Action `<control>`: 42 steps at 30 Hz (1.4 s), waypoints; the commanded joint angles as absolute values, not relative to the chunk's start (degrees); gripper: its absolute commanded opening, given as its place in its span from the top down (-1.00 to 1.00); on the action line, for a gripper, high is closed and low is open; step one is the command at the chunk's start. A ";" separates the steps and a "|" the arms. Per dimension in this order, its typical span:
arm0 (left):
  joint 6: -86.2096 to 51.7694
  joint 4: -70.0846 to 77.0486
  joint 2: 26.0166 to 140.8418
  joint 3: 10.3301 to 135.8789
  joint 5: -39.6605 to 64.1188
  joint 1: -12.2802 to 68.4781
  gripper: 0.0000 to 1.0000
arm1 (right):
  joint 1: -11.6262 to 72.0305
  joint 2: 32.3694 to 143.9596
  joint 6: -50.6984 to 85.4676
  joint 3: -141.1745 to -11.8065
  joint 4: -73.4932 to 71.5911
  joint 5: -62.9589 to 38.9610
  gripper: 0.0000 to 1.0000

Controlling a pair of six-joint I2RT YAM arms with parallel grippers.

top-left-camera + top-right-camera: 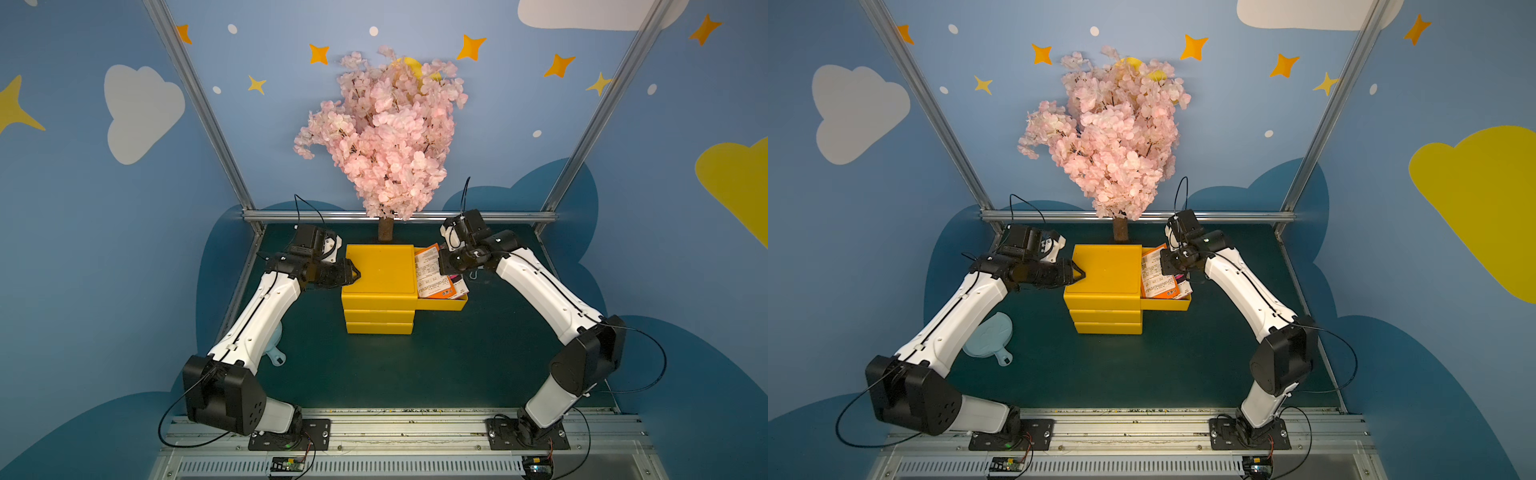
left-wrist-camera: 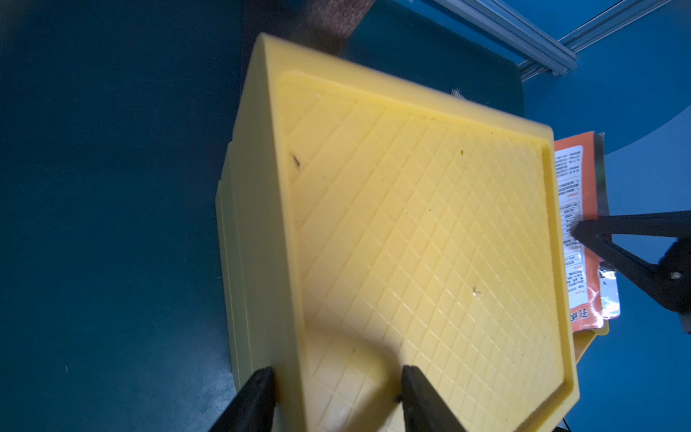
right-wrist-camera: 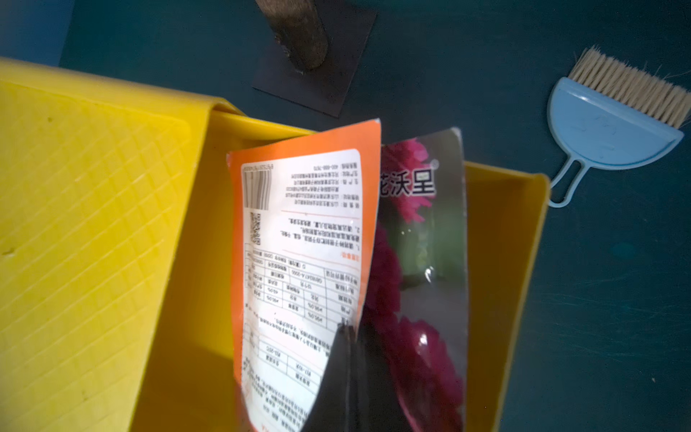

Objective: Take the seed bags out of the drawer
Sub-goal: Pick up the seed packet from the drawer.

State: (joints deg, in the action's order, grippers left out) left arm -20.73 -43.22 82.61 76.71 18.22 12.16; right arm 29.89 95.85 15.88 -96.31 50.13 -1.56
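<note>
The seed bags lie in the pulled-out top drawer [image 1: 441, 306] [image 1: 1167, 306] of a yellow cabinet [image 1: 380, 266] [image 1: 1106, 266]. My right gripper [image 3: 347, 330] [image 1: 450, 271] is shut on the edge of an orange-bordered seed bag [image 3: 299, 243] [image 1: 430, 274] [image 1: 1156, 279] with its white text panel showing. A magenta-flower seed bag [image 3: 420, 262] sits right behind it. My left gripper [image 2: 336, 374] [image 1: 352, 274] [image 1: 1079, 274] clamps the cabinet's top left edge [image 2: 288, 336], one finger on the side, one on the lid.
A pale blue brush [image 3: 605, 123] with tan bristles lies on the mat beyond the drawer. A pale blue dustpan [image 1: 986, 337] [image 1: 277, 358] lies under my left arm. The pink blossom tree [image 1: 382, 137] stands right behind the cabinet on a dark base plate [image 3: 318, 74].
</note>
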 commanded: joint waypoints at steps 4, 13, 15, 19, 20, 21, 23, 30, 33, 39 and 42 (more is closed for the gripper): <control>-19.16 -46.05 85.61 75.04 17.36 12.74 -0.10 | 26.29 88.86 15.69 -98.10 49.83 -0.04 1.00; -19.07 -46.14 85.53 75.15 17.97 12.74 -0.10 | 21.95 87.16 14.04 -96.29 50.75 2.87 1.00; -19.16 -46.07 85.63 75.15 18.28 12.74 -0.10 | 21.50 86.53 14.04 -95.93 50.39 3.86 1.00; -19.14 -46.18 85.78 75.32 18.27 12.74 -0.10 | 20.42 85.10 14.19 -96.58 50.19 5.28 1.00; -19.16 -46.14 85.78 75.41 18.28 12.74 -0.10 | 20.11 84.73 14.15 -96.76 50.28 6.19 1.00; -19.13 -46.14 85.86 75.49 18.37 12.74 -0.10 | 19.71 84.22 14.02 -96.93 50.41 7.47 1.00; -19.07 -46.19 85.94 75.67 18.31 12.74 -0.10 | 18.64 83.04 13.89 -97.08 50.54 8.88 1.00; -18.83 -46.49 87.00 76.75 18.82 12.74 -0.10 | 14.72 78.80 13.52 -94.59 50.54 12.06 1.00; -18.59 -46.72 87.47 77.38 19.06 12.74 -0.10 | 13.91 77.78 13.38 -92.62 50.80 15.00 1.00; -18.20 -46.92 87.90 78.13 19.64 12.74 -0.10 | 11.60 76.84 14.47 -84.75 48.32 12.27 1.00; -17.95 -46.93 87.97 78.13 19.93 12.74 -0.10 | 10.00 77.61 14.76 -80.41 45.59 6.76 1.00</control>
